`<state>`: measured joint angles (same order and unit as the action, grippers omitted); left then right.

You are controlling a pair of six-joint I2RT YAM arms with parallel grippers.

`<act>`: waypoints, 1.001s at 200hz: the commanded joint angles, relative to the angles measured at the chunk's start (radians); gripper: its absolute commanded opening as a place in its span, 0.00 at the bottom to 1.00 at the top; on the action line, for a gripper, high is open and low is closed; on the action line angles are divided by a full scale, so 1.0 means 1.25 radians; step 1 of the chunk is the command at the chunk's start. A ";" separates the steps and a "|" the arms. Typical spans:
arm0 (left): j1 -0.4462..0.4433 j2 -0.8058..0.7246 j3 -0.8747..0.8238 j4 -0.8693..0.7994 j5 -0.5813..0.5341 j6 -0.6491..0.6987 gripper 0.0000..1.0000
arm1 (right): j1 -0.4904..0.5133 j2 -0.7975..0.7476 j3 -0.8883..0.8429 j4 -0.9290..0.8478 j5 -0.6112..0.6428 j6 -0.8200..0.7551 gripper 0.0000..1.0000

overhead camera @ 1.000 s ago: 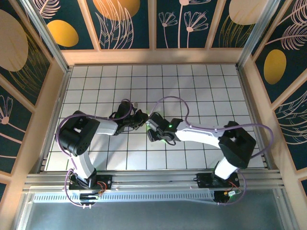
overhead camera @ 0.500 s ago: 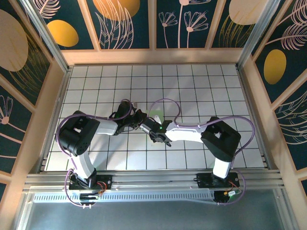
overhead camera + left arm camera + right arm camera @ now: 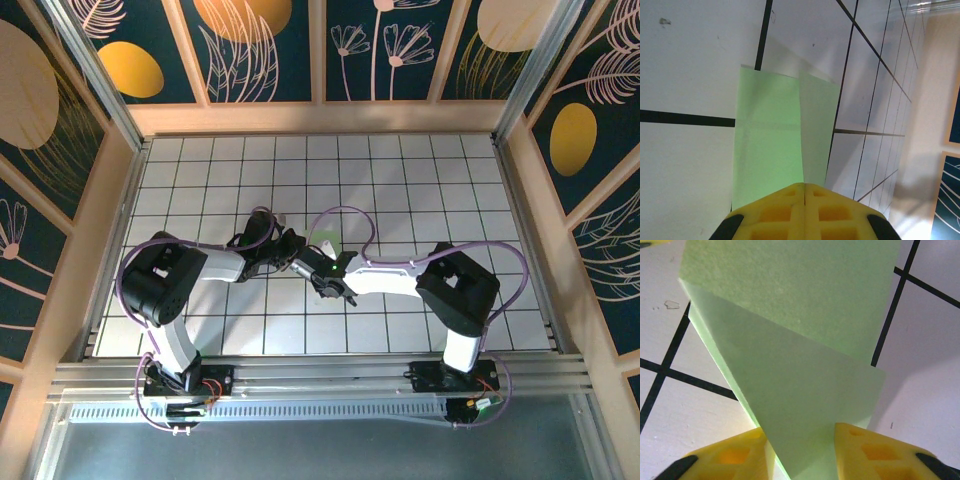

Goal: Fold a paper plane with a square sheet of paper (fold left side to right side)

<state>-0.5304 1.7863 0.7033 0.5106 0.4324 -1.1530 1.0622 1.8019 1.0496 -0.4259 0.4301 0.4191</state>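
The creased square sheet of paper (image 3: 325,243) sits near the middle of the worktop (image 3: 420,170), where both arms meet. The left fingers (image 3: 775,212) are pressed together, clamped on one end at its crease. The right fingers (image 3: 727,457) stand apart, with a folded corner lying between them.

The top camera hangs above and behind me, looking down over the whole tiled bench (image 3: 400,180) from far off. My left wrist camera peers along my left fingers (image 3: 775,215), low and very near the green paper (image 3: 770,145). My right wrist camera sits just behind my right fingers (image 3: 725,460), nearer still. All three share that paper.
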 commanded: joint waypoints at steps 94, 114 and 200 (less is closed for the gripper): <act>0.061 -0.152 0.009 -0.123 -0.040 0.084 0.32 | 0.004 0.010 0.007 -0.005 0.014 -0.014 0.03; 0.105 -0.215 -0.010 -0.166 -0.045 0.115 0.39 | -0.005 -0.005 0.000 0.009 -0.010 -0.016 0.01; 0.148 -0.289 -0.104 -0.194 0.013 0.178 0.43 | -0.111 -0.090 -0.095 0.137 -0.291 -0.085 0.00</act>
<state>-0.3489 1.4311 0.6186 0.2718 0.4057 -0.9539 0.9527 1.7267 0.9630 -0.3050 0.1753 0.3454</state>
